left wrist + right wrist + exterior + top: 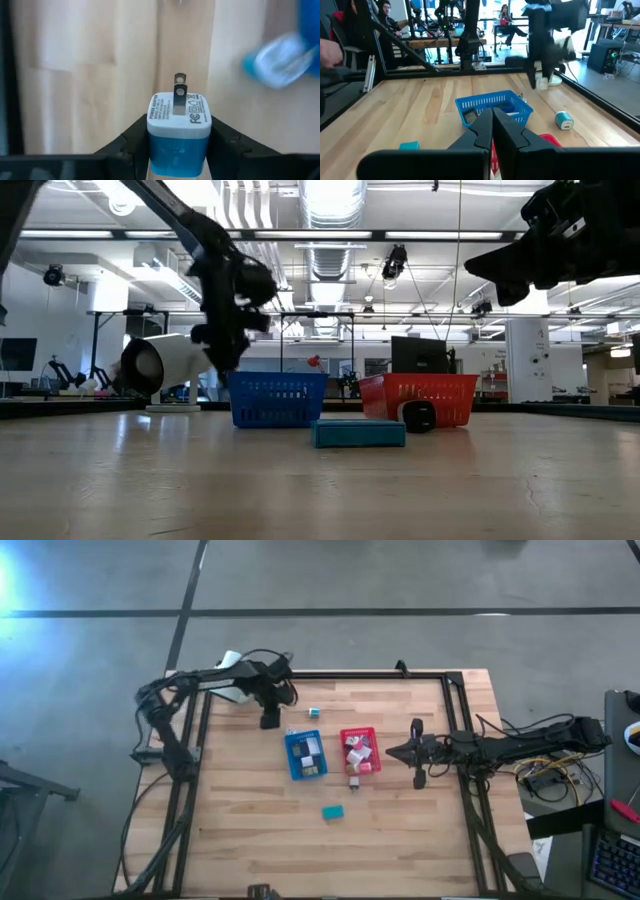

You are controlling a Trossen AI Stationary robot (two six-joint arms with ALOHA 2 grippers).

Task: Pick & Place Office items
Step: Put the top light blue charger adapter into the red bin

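The left gripper (178,150) pinches a blue-and-white power adapter (178,132) between its 2 fingers, prongs pointing away from the wrist, above the wooden table (250,810) near its far left corner. The right gripper (493,131), fingers pressed together and holding nothing, hangs just beside the red tray (360,751). More small items fill the blue tray (305,754), and a teal block (333,812) lies alone on the table.
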